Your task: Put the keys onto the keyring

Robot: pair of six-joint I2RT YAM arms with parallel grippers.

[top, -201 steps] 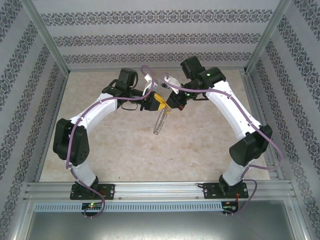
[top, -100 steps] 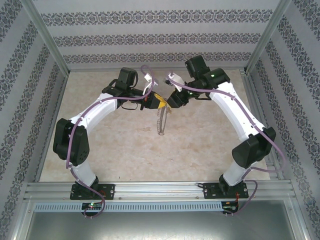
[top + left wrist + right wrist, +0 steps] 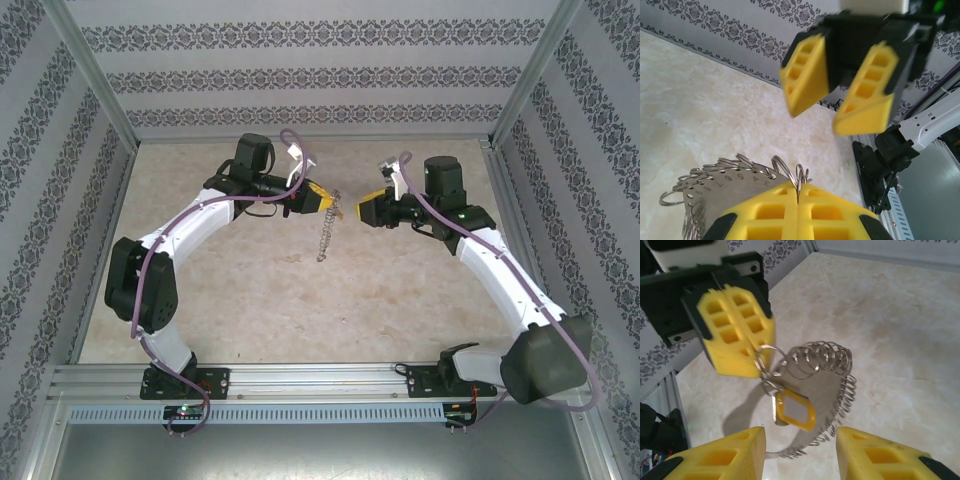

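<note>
Key [image 3: 795, 412] looks already hung on keyring [image 3: 842, 390], which left gripper [image 3: 740, 342] pinches; right gripper [image 3: 366, 208] spread, empty; little seems left

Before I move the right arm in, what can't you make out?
Right wrist view: left gripper covers where the key joins the keyring.
Top view: key too small to pick out.
Left wrist view: right gripper blurred; bottom edge and left gripper hide part of the keyring.

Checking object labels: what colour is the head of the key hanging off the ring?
The key head is yellow, pale centre; right wrist view.
</note>
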